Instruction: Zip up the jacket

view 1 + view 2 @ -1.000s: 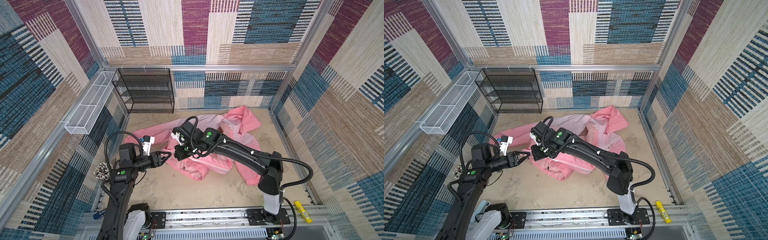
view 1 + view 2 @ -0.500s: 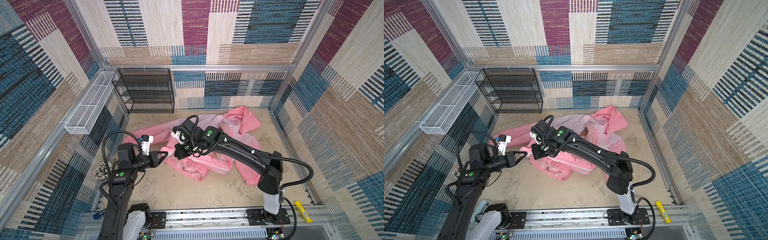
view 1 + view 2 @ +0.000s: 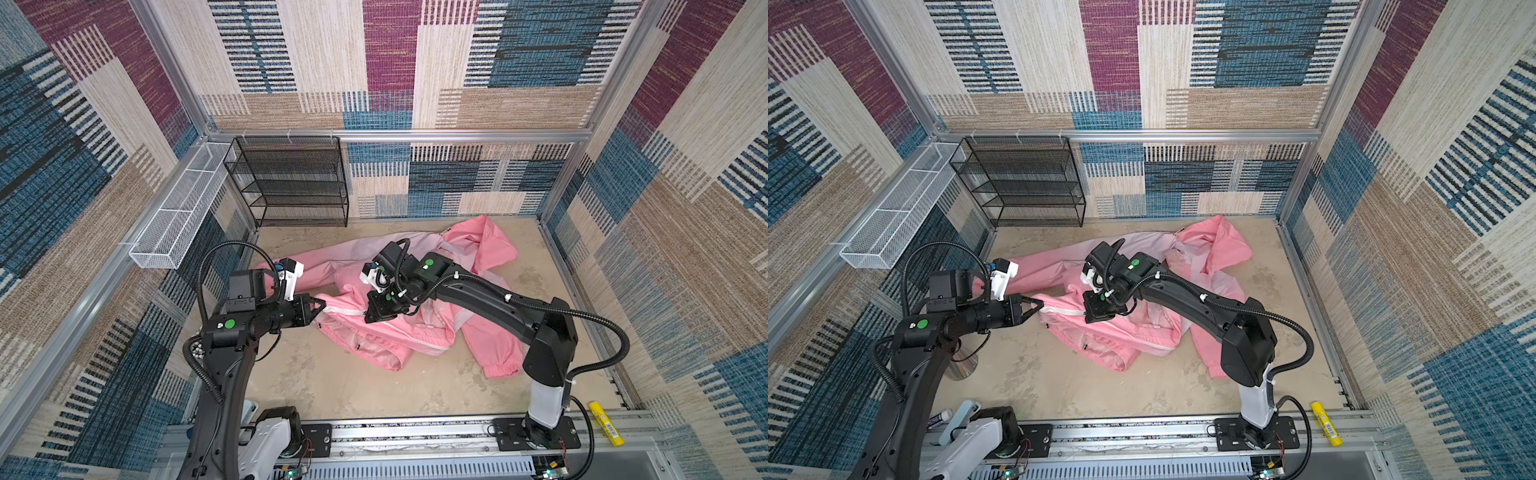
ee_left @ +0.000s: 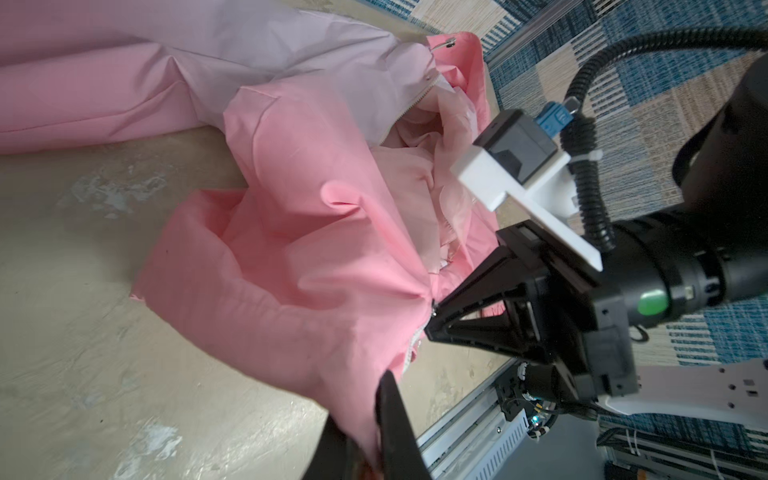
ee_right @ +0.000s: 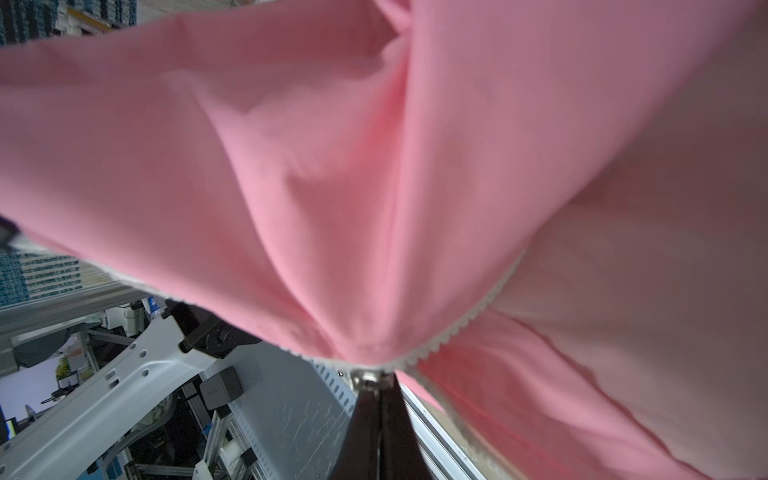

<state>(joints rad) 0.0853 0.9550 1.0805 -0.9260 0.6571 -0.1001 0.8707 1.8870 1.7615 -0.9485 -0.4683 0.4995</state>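
The pink jacket [image 3: 415, 332] lies crumpled mid-floor, hood toward the back wall, in both top views [image 3: 1142, 328]. My left gripper [image 3: 321, 305] [image 3: 1040, 305] is shut on the bottom hem corner of the jacket [image 4: 291, 249]; pink cloth sits pinched between its fingers [image 4: 390, 415]. My right gripper [image 3: 369, 318] [image 3: 1089, 319] is shut on the metal zipper slider [image 5: 365, 379], a short way along the white zipper [image 3: 347, 311] from the left grip. The two toothed zipper halves part beyond the slider [image 5: 469, 316]. The right gripper's tip [image 4: 432, 320] shows in the left wrist view.
A black wire shelf rack [image 3: 291, 183] stands at the back left. A white wire basket [image 3: 178, 220] hangs on the left wall. A yellow tube [image 3: 604, 422] lies by the front rail [image 3: 415, 432]. A silver cone-shaped object [image 3: 963, 365] sits under the left arm.
My left gripper has closed on the jacket's hem corner and drawn slightly left. The right gripper stays shut on the slider and has shifted a little.
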